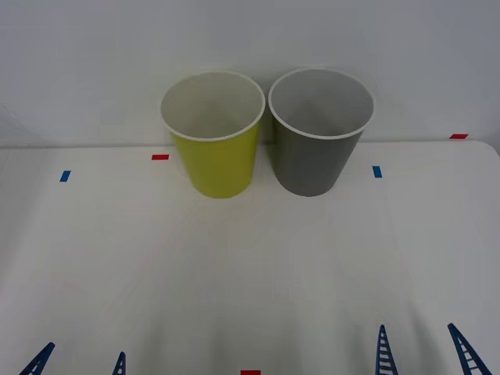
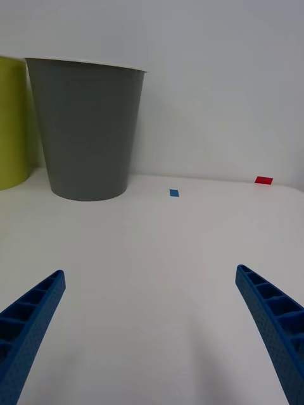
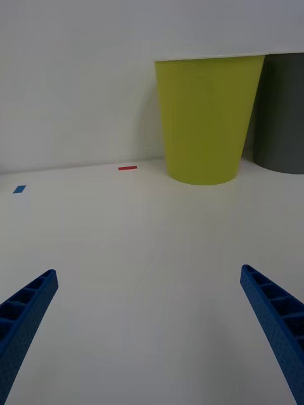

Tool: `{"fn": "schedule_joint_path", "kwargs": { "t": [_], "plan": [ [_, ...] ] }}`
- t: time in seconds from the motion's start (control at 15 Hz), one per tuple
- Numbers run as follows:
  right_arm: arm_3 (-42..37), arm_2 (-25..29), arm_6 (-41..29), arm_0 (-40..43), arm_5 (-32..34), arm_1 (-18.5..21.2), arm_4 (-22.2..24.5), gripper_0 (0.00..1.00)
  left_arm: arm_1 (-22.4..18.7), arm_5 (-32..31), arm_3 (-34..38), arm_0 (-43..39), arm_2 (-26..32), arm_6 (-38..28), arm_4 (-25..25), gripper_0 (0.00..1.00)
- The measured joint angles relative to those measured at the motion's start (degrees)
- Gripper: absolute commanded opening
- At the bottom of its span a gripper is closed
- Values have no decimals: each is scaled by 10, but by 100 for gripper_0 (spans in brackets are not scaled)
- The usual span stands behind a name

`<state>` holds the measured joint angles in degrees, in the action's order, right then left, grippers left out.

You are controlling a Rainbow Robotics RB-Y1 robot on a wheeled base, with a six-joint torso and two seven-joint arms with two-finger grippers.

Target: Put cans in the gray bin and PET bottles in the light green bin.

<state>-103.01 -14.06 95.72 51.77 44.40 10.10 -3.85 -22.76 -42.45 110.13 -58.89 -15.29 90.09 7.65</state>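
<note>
Currently: tall tapered yellow-green plastic bin (image 1: 212, 137) and dark gray plastic bin (image 1: 320, 133) touching, upright at white counter (image 1: 250, 266) rear. Left gripper (image 1: 78, 363), right gripper (image 1: 426, 351) at near edge, jaws wide, empty. Can location: cannot tell. Likely light, thin-walled, slippery; grasp mid-body.

Gray bin (image 2: 88, 130) upright; right gripper (image 2: 152, 316) fingers spread.

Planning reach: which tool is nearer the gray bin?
Right. The right tool sits at the table's near edge below the gray bin; the left tool is farther across, past the light green bin.
</note>
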Motion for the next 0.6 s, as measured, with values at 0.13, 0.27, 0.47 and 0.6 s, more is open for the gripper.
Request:
{"fn": "schedule_joint_path", "kwargs": {
  "t": [0.13,0.27,0.47,0.6],
  "plan": [
    [0,0,0,0,0,0,0,93,0,0,0,0,0,0,0,100],
    [0,0,0,0,0,0,0,93,0,0,0,0,0,0,0,100],
    [0,0,0,0,0,0,0,93,0,0,0,0,0,0,0,100],
    [0,0,0,0,0,0,0,93,0,0,0,0,0,0,0,100]
  ]
}}
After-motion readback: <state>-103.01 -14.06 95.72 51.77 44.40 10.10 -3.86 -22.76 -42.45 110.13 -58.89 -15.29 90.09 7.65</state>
